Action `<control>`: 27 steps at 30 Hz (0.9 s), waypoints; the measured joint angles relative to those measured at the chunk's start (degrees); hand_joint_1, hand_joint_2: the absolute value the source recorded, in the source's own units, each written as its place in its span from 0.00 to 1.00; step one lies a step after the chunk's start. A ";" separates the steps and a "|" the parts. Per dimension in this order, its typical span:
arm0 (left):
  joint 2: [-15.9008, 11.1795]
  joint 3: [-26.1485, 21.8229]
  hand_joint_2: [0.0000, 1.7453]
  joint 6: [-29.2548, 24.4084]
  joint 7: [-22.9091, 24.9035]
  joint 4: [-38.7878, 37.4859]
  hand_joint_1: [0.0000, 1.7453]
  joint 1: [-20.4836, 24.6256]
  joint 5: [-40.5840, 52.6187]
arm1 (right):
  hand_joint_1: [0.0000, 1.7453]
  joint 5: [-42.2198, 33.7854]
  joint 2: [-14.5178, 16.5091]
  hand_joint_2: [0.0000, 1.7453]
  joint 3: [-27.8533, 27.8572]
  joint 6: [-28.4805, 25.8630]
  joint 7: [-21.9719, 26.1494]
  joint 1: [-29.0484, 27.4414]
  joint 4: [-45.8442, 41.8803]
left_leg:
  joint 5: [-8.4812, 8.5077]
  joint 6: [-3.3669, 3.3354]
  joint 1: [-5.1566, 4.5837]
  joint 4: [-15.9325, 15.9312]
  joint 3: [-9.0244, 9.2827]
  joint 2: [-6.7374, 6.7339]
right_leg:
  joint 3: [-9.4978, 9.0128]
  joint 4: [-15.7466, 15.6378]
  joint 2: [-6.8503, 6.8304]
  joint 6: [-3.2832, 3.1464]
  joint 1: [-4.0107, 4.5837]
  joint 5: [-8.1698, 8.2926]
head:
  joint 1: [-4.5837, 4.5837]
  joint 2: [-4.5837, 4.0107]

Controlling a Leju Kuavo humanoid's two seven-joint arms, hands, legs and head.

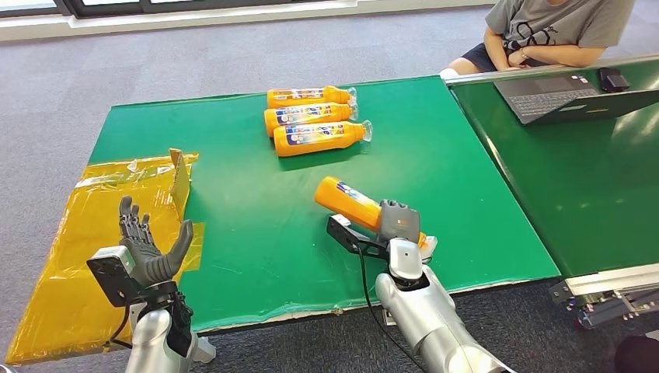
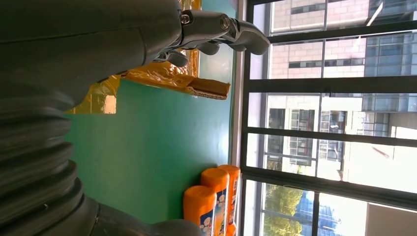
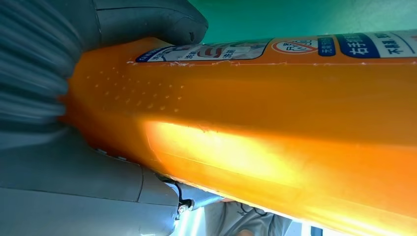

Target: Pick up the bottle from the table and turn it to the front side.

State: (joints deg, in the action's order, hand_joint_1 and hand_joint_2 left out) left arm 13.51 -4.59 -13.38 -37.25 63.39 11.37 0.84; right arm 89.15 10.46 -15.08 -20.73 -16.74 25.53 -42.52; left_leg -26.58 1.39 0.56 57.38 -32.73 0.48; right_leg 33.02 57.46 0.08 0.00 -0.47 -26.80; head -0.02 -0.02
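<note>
From the head view, the right hand [image 1: 398, 224] grasps an orange bottle [image 1: 347, 200] above the green bench [image 1: 256, 233], near its front edge and toward the right corner. The bottle is tilted, its base pointing up and away toward the far left, its cap end poking out past the hand. The left hand [image 1: 148, 249] is raised over the front left corner with its fingers [image 1: 132, 221] spread and holding nothing, above a sheet of yellow film [image 1: 85, 256] that hangs over that edge. Three more orange bottles [image 1: 315, 118] lie side by side near the far edge, touching one another. A person [image 1: 548, 31] sits beyond the far right corner, by a laptop [image 1: 571, 97] on a second green bench [image 1: 591, 186].

The left wrist view shows the left hand [image 2: 216, 29] released, fingers apart, with the yellow film's [image 2: 172, 78] curled edge beyond it, the bases of the three bottles [image 2: 214, 201], and windows [image 2: 334, 113] behind.

The right wrist view brings the bottle [image 3: 275, 132] close: its body runs straight out from the palm, the thumb [image 3: 152, 19] pressed on one side by the printed label [image 3: 275, 49], which the head view barely shows, and darker fingers [image 3: 194, 194] wrapped under the other side.
</note>
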 joint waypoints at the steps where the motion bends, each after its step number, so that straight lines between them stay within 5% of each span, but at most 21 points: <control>1: -0.01 0.00 1.00 0.02 -0.01 0.00 0.00 0.14 0.07 | 1.00 0.09 0.02 1.00 0.04 -0.02 0.02 0.07 -0.03 | 0.00 0.00 0.00 0.00 0.00 0.00 | 0.00 0.00 0.00 0.00 0.00 0.00 | 0.00 0.00; 10: 0.26 0.00 1.00 0.14 0.55 0.38 0.00 0.90 1.10 | 1.00 0.70 0.14 1.00 0.72 -0.19 0.36 -1.04 -4.17 | 0.00 0.00 0.00 0.01 0.00 -0.03 | 0.03 -0.01 0.02 0.00 0.00 0.00 | 0.00 -0.01; 16: 0.52 0.00 1.00 0.22 1.08 1.07 0.00 0.88 1.45 | 1.00 -2.66 0.29 1.00 1.40 -3.62 6.58 -2.63 -7.86 | 0.00 0.00 0.00 0.01 0.00 -0.06 | 0.04 -0.01 0.04 0.00 0.00 0.00 | 0.00 0.01; 27: 0.60 0.00 1.00 0.27 1.08 1.46 0.00 0.87 1.51 | 1.00 -3.10 0.45 1.00 1.68 -3.86 7.14 -3.38 -9.56 | 0.00 0.00 0.00 0.01 0.00 -0.06 | 0.04 0.00 0.06 0.00 0.00 0.01 | 0.00 0.01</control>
State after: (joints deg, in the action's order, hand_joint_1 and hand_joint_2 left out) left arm 14.11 -4.59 -13.11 -36.17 64.85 12.24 2.34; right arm 86.05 10.91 -13.40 -24.59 -9.60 22.15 -52.07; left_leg -26.58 1.39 0.56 57.39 -32.73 0.42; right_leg 33.07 57.45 0.14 0.01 -0.47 -26.79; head -0.02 -0.01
